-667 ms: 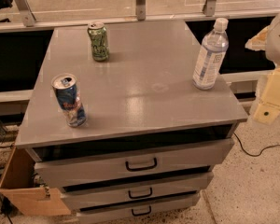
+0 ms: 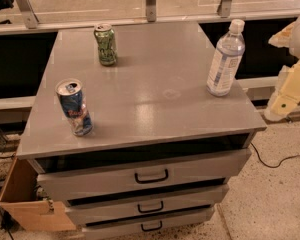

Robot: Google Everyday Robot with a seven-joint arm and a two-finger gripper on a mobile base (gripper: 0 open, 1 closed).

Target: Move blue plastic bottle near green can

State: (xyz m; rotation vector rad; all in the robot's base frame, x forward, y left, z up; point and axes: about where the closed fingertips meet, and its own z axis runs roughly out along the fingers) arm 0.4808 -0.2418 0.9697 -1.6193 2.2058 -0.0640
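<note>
almost nothing has moved since a moment ago: the end effector still hangs off the counter's side, bottle untouched.
the end effector (image 2: 289, 86) sits past the edge of the counter (image 2: 155, 99); i cannot tell whether it is apart or together. the blue plastic bottle (image 2: 225, 59) stands upright by the edge nearest it, and the green can (image 2: 106, 45) is well beyond, at the far corner. a sideways approach could clip the tall bottle and topple it; a hasty set-down could knock the can.
</note>
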